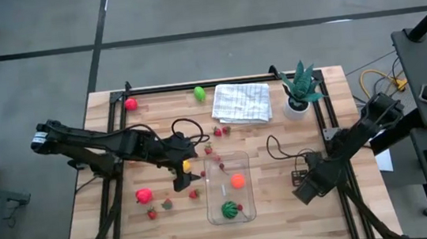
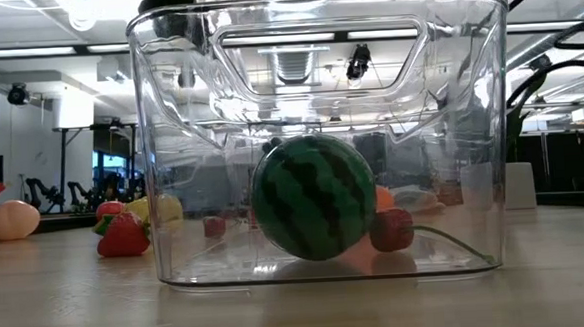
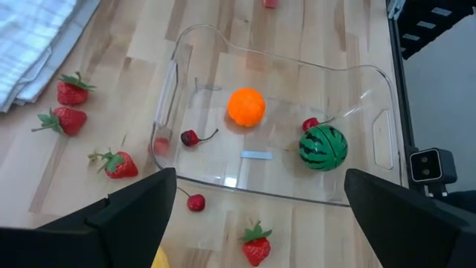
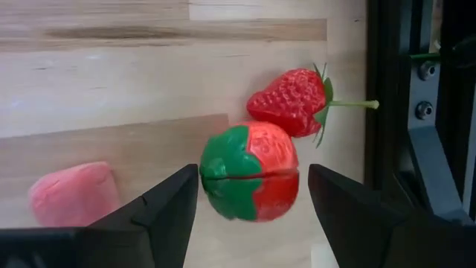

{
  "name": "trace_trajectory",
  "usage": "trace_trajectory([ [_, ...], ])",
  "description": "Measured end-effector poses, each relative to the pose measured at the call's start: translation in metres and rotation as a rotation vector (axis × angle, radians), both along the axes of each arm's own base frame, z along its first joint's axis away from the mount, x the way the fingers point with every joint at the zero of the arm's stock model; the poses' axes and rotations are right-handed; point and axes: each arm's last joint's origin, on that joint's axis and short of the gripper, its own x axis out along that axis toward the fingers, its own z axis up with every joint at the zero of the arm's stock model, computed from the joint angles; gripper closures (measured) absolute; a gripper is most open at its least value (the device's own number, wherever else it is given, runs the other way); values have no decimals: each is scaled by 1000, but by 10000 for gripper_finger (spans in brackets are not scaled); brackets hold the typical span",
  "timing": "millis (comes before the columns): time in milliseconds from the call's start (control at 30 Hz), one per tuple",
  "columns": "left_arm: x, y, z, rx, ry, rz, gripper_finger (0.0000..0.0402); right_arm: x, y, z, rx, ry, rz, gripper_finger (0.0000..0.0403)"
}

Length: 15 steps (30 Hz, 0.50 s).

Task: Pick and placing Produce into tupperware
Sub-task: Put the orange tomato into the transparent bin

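Observation:
The clear tupperware [image 1: 229, 188] stands near the table's middle front, filling the low view [image 2: 320, 132]. Inside rest an orange [image 3: 246, 106], a striped melon [image 3: 323, 147] and cherries [image 3: 190, 138]. My left gripper [image 3: 259, 182] hovers open just left of the container [image 1: 179, 175], beside a yellow fruit [image 1: 187, 165]. Strawberries [image 3: 119, 164] lie scattered on the wood around it. My right gripper [image 4: 253, 175] is open, low at the table's right front [image 1: 304, 185]. Its fingers stand on either side of a red-and-green fruit [image 4: 249, 182], with a strawberry [image 4: 290, 104] beyond.
A white folded cloth [image 1: 242, 102] and a potted spiky plant [image 1: 300, 90] sit at the far edge. A lime-green fruit [image 1: 200, 94] and a red one [image 1: 130, 104] lie far left. A pink fruit [image 1: 143, 195] lies near left, and a pink piece [image 4: 74, 195] lies beside my right gripper.

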Motion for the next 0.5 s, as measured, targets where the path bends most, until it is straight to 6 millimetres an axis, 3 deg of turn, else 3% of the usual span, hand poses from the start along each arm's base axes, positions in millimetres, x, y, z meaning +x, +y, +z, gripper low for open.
trace_trajectory([
  [267, 0, 0, 0, -5, 0, 4, 27, 5, 4, -9, 8, -15, 52, 159],
  [500, 0, 0, 0, -6, 0, 5, 27, 6, 4, -10, -7, -31, 70, 197],
])
